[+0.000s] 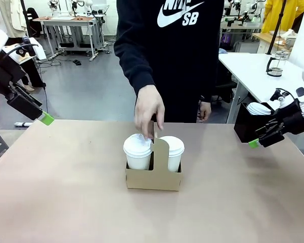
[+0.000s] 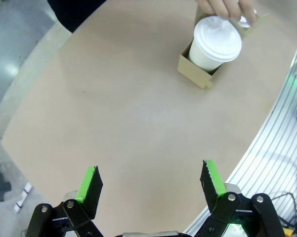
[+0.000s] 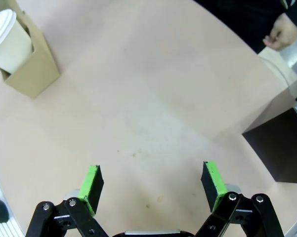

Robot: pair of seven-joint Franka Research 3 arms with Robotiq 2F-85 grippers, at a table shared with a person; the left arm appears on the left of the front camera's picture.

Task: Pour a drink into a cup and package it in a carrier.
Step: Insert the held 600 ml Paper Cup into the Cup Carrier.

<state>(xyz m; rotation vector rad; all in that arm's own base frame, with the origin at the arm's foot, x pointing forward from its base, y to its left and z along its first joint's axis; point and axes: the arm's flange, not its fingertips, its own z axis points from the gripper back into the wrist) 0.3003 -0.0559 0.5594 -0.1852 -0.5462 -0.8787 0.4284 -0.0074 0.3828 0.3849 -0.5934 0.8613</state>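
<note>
Two lidded cups sit in the carrier point(image 1: 153, 178) at mid-counter point(image 1: 66, 202); the person's hand point(image 1: 149, 109) touches the left lid. Both arms' jaws stand apart, empty. Pressing sideways could tip the carrier.

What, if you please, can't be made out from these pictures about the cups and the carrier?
- Drink: both cups wear lids, so their contents are hidden in every view.
- Second cup: left wrist view, the hand and the near cup hide most of it.
- Carrier's far side: right wrist view, cut off by the top left edge.
</note>
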